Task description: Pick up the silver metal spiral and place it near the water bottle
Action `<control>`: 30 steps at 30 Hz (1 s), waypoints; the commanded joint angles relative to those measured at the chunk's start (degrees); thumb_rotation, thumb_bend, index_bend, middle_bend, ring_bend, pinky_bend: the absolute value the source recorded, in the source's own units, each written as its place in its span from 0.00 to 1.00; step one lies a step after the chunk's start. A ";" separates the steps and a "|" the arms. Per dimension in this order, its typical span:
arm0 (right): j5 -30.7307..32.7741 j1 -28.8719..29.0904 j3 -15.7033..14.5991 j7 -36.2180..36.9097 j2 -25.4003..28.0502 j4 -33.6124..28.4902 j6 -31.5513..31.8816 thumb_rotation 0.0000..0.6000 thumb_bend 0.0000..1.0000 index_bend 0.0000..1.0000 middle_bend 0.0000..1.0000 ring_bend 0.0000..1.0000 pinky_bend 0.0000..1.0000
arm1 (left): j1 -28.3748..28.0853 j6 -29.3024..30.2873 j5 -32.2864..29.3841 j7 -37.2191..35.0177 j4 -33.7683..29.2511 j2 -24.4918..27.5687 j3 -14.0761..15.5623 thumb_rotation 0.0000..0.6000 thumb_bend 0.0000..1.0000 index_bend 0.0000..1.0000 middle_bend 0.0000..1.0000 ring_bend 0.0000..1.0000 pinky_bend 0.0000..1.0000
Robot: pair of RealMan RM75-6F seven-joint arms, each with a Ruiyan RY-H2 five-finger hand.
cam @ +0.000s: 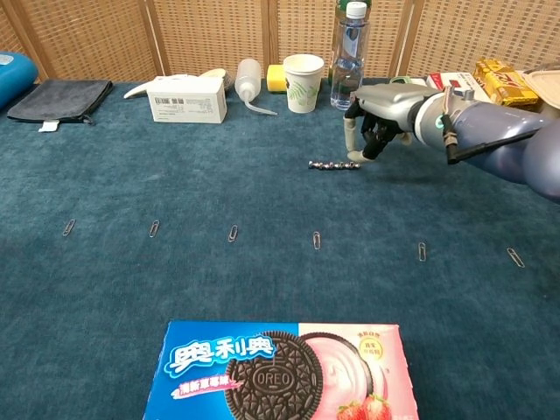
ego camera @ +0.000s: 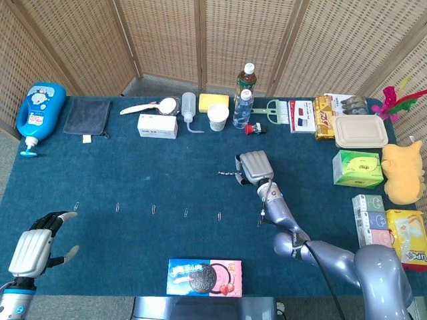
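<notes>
On the blue table point(ego camera: 133, 160), right hand point(cam: 378, 112) at the silver metal spiral point(cam: 333, 164).
Its fingers curl down at the spiral's right end, gripping nothing; left hand point(ego camera: 33, 248) spread open; water bottle point(cam: 347, 54) stands behind.

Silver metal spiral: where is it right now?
The silver metal spiral lies on the blue table, mid-table, its right end at the right hand.
</notes>
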 commanded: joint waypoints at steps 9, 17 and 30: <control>-1.28 1.32 -1.01 -0.96 -1.33 2.29 -1.10 1.00 0.41 0.37 0.75 0.88 0.74 | -0.09 -0.10 -0.40 -0.32 0.30 0.00 -0.10 1.00 0.38 0.23 0.24 0.18 0.21; -0.69 1.84 -0.77 -1.19 -2.22 3.60 -1.65 1.00 0.42 0.45 0.76 0.88 0.74 | -0.17 -0.15 -0.64 -0.43 0.46 -0.10 -0.18 1.00 0.38 0.23 0.24 0.18 0.21; 1.19 2.55 -0.54 -2.66 -3.56 5.31 -2.34 1.00 0.42 0.49 0.77 0.89 0.74 | -0.25 -0.15 -0.91 -0.56 0.68 -0.16 -0.26 1.00 0.38 0.23 0.24 0.18 0.21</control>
